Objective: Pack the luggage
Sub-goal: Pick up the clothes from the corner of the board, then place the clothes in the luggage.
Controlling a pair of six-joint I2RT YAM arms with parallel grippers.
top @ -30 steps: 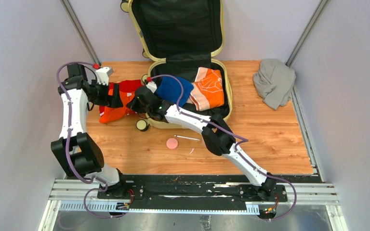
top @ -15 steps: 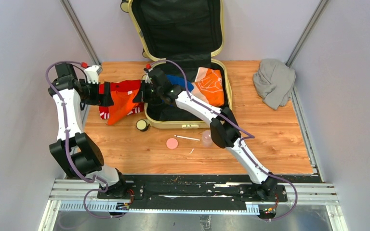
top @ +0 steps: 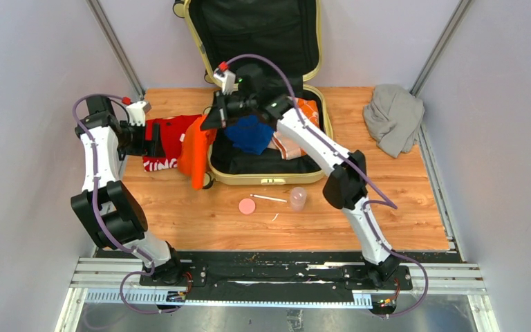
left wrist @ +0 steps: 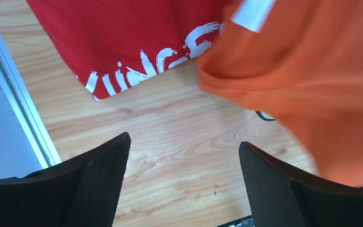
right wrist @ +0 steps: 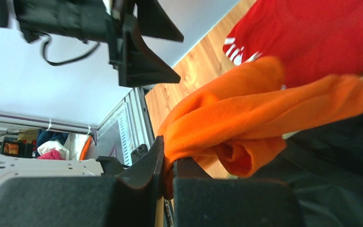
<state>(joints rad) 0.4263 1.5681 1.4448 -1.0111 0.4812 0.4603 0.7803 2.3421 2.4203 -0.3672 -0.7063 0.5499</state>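
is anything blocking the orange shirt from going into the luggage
Nothing visible does. The orange shirt, held by the right gripper, hangs over the left rim of the luggage; a blue garment lies inside.

luggage (top: 269, 178) open at far centre of desk (top: 401, 200), lid (top: 259, 34) upright behind, folded garments (top: 250, 133) in base. draped shirt (top: 195, 149) hangs from my right tool (top: 216, 114) over its left rim. lettered shirt (top: 162, 138) flat on desk left of that, my left tool (top: 153, 142) at its left edge. cloth heap (top: 393, 117) far right. disc (top: 247, 205), stick (top: 269, 198), cup (top: 297, 198) in front of luggage.
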